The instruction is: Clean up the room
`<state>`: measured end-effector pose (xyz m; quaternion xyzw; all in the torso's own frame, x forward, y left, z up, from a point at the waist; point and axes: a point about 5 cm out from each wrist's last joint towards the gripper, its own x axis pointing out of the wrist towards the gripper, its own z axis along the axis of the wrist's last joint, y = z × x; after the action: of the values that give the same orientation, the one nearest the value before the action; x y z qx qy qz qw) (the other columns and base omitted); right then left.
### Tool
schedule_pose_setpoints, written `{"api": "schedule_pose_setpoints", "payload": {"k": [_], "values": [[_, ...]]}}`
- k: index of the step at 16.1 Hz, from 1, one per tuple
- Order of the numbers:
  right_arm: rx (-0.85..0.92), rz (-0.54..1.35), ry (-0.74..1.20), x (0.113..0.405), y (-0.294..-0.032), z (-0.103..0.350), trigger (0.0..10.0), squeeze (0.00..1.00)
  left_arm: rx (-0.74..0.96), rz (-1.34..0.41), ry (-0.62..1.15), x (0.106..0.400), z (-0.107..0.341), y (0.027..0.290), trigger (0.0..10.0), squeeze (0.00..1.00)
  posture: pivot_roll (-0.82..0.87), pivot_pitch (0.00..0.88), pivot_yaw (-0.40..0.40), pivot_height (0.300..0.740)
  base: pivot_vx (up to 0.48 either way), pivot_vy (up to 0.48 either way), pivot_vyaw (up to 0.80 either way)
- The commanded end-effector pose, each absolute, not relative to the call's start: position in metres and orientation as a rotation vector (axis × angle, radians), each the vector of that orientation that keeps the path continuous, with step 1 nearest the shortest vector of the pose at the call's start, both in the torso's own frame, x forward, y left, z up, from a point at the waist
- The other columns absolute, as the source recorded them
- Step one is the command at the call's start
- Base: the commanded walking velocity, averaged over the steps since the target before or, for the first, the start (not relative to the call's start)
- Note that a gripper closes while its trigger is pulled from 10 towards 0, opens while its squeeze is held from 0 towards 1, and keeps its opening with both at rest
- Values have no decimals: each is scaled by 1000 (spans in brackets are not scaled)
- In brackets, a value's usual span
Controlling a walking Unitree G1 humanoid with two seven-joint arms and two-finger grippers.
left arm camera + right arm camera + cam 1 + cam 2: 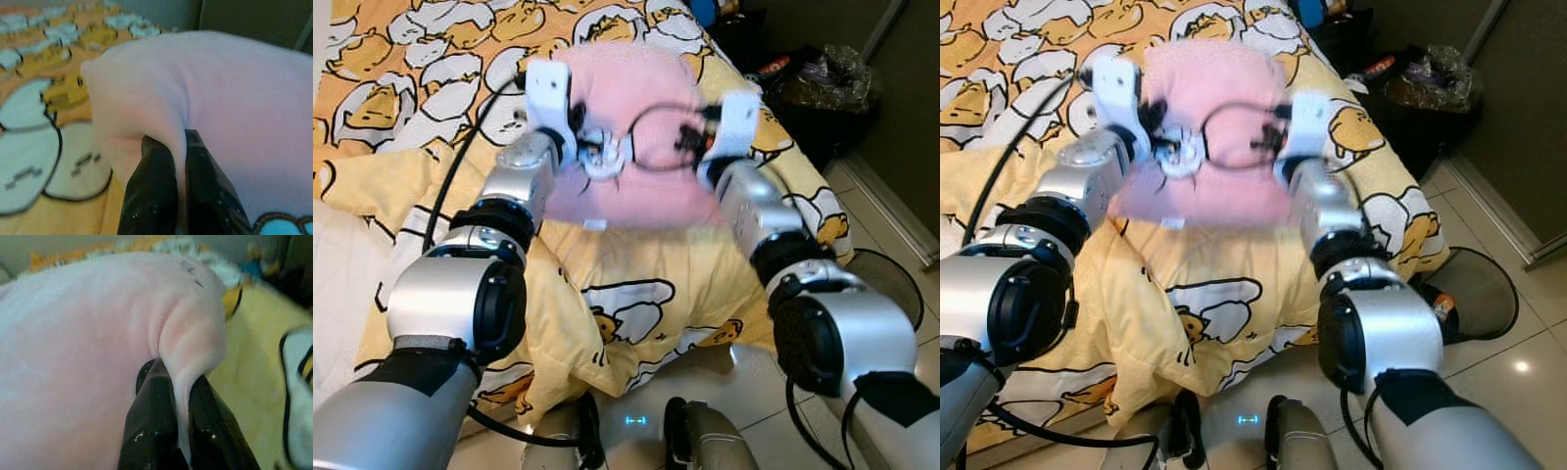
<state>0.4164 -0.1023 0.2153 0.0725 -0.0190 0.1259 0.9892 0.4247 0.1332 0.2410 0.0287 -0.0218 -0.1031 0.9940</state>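
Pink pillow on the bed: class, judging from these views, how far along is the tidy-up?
Done: nothing clearly finished; the yellow cartoon-print duvet lies rumpled, spilling over the bed edge. In hand: the soft pink pillow is pinched at both sides, left gripper and right gripper each shut on a fold of fabric, holding it above the bed. Left: placing the pillow, straightening the duvet, and the dark clutter beside the bed.

pillow (626, 147) above the blanket (636, 274), bin (886, 279) to the right.
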Motion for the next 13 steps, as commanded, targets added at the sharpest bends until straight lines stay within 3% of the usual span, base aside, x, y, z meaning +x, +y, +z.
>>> {"api": "schedule_pose_setpoints", "payload": {"k": [1,6,10,13], "values": [[140,252,-173,419,-103,247,10000,0,82,-188,-193,427,281,140,10000,0,-146,120,7,740,0,0,0],[54,273,-372,415,-89,283,10000,0,154,-78,-407,422,335,156,10000,0,-127,89,-1,740,0,0,0],[65,248,-376,407,-98,257,10000,0,234,-46,-402,413,296,159,10000,0,-114,88,4,740,0,0,0],[104,236,-317,405,-101,235,10000,27,320,-46,-438,401,285,155,10000,0,-95,78,5,740,0,0,640]]}}
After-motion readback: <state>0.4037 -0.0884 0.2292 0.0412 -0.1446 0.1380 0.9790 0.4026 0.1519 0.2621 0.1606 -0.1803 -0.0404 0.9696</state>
